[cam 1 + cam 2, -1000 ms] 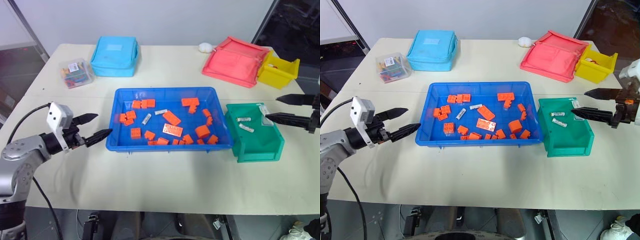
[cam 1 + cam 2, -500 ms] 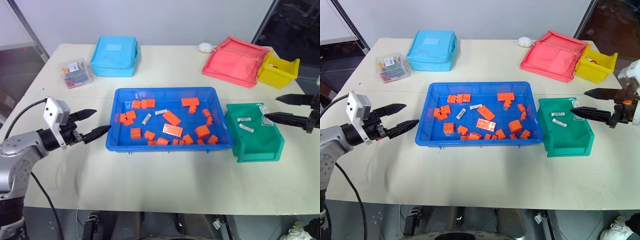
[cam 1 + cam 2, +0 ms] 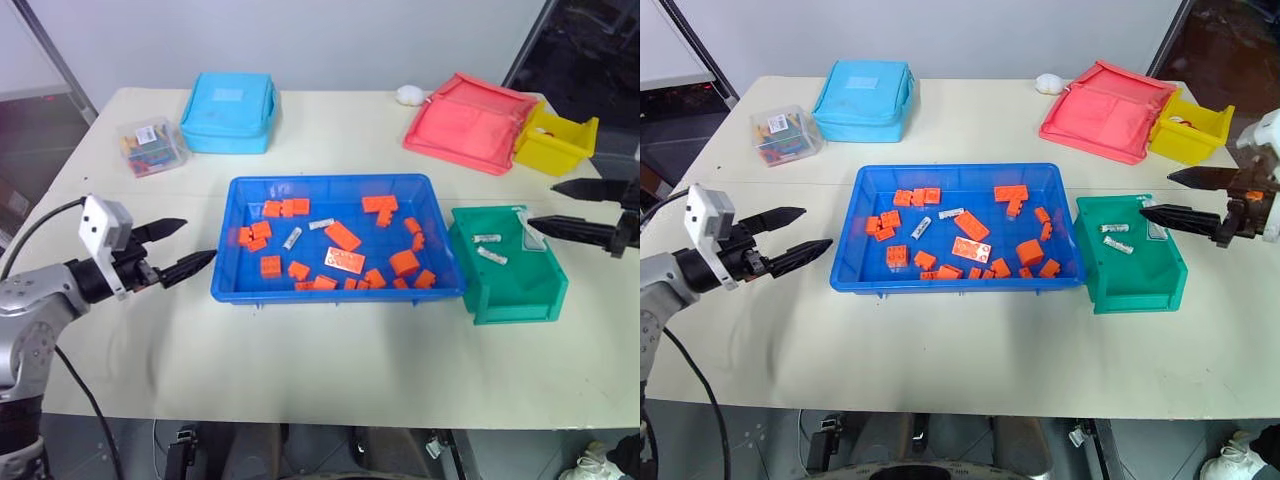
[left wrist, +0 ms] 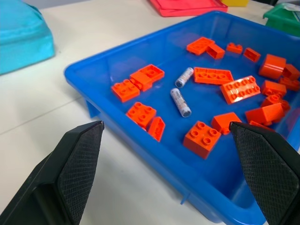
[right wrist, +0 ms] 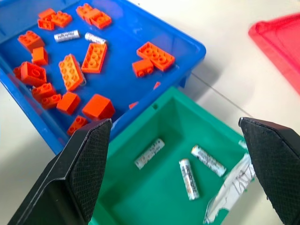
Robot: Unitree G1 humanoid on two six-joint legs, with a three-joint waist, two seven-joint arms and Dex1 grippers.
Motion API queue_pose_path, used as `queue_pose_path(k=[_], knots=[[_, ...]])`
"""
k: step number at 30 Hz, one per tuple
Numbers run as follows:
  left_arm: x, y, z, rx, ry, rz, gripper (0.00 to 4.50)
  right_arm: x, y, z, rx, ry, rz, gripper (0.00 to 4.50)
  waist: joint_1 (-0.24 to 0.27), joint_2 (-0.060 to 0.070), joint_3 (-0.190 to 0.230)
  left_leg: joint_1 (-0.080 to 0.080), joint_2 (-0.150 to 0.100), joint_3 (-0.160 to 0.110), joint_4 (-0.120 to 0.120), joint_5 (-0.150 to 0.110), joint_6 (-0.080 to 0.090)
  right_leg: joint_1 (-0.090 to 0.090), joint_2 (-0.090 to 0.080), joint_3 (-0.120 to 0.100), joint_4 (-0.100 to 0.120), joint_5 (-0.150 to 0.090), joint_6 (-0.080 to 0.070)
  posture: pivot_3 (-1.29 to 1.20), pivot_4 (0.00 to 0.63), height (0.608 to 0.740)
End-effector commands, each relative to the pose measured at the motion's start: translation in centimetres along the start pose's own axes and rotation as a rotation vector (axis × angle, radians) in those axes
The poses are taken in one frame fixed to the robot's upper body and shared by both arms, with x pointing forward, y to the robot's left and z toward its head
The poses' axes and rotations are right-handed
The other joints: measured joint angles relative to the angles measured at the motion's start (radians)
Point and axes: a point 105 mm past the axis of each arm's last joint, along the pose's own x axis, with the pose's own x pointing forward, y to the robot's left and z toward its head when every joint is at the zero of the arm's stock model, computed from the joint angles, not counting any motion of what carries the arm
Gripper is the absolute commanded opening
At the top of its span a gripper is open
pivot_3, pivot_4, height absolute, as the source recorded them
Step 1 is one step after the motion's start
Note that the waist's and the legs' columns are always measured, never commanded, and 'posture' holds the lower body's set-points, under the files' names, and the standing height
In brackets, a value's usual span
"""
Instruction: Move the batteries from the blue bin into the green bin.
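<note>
The blue bin [image 3: 331, 291] sits mid-table, holding two batteries [image 3: 293, 238] [image 3: 321, 224] among several orange bricks [image 3: 343, 236]; the left wrist view shows them as silver cylinders [image 4: 180, 102] [image 4: 184, 77]. To its right stands the green bin [image 3: 512, 296], with three batteries [image 5: 149, 153] [image 5: 189, 178] [image 5: 208, 160] on its floor. My left gripper [image 3: 200, 239] hovers open and empty just left of the blue bin's left wall. My right gripper [image 3: 541, 204] is open and empty, above the green bin's right side.
At the back lie a light blue pouch [image 3: 230, 98], a clear box of small items [image 3: 152, 146], a red pouch [image 3: 470, 122], a yellow bin [image 3: 556, 140] and a small white object [image 3: 410, 95]. A clear plastic scrap [image 5: 229, 187] rests in the green bin's corner.
</note>
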Motion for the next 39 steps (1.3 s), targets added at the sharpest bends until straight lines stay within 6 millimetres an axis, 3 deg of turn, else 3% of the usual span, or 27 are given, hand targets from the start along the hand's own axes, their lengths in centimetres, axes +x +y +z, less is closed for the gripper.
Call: queue_pose_path(k=[1,6,10,13,21,29,39], knots=[[-0.3,0.7,1.4,0.055,-0.025,0.020,4.50,2.0,2.4,4.7,-0.073,-0.163,0.117,4.47,-0.008,0.000,0.000,0.000,0.000,0.000,0.000,0.000,0.000,0.000,0.000,0.000,0.000,0.000,0.000,0.00,0.150,0.740],[0.3,1.4,2.3,0.085,-0.030,0.039,4.50,8.7,4.6,7.6,-0.176,-0.261,0.167,4.47,-0.022,-0.001,0.000,0.000,0.000,-0.001,0.000,0.000,0.000,0.000,0.001,0.000,0.002,0.000,0.000,0.00,0.150,0.740],[0.6,1.7,3.2,0.086,-0.078,0.067,4.50,14.3,6.9,9.0,-0.143,-0.323,0.189,4.47,-0.022,-0.001,0.000,-0.002,0.000,-0.001,0.000,0.000,0.000,-0.004,0.001,0.001,0.004,0.000,0.000,0.00,0.150,0.740],[1.0,1.6,3.6,0.076,-0.122,0.099,4.50,18.1,8.8,7.8,-0.130,-0.304,0.206,4.47,-0.016,-0.001,0.000,-0.003,0.000,-0.002,0.000,0.000,0.000,-0.006,0.000,0.000,0.007,0.000,0.000,0.00,0.150,0.740],[2.0,-0.1,2.8,0.042,-0.156,0.112,4.50,25.4,13.6,4.6,-0.098,-0.213,0.309,4.47,-0.021,-0.003,-0.001,-0.003,-0.003,-0.001,0.002,0.000,0.000,-0.005,-0.003,-0.001,0.008,0.000,0.000,0.00,0.150,0.740],[1.3,-0.6,2.3,0.030,-0.163,0.155,4.50,29.0,15.2,3.1,-0.089,-0.123,0.357,4.47,-0.025,-0.003,-0.001,-0.002,-0.002,-0.001,0.002,0.000,0.000,-0.007,-0.003,-0.001,0.011,0.000,0.000,0.00,0.150,0.740],[1.0,-1.2,2.0,0.013,-0.174,0.187,4.50,30.8,15.7,1.2,-0.052,-0.026,0.388,4.47,-0.022,-0.003,-0.001,-0.002,-0.002,-0.002,0.001,0.000,-0.001,-0.007,-0.003,-0.001,0.012,0.000,0.000,0.00,0.150,0.740]])
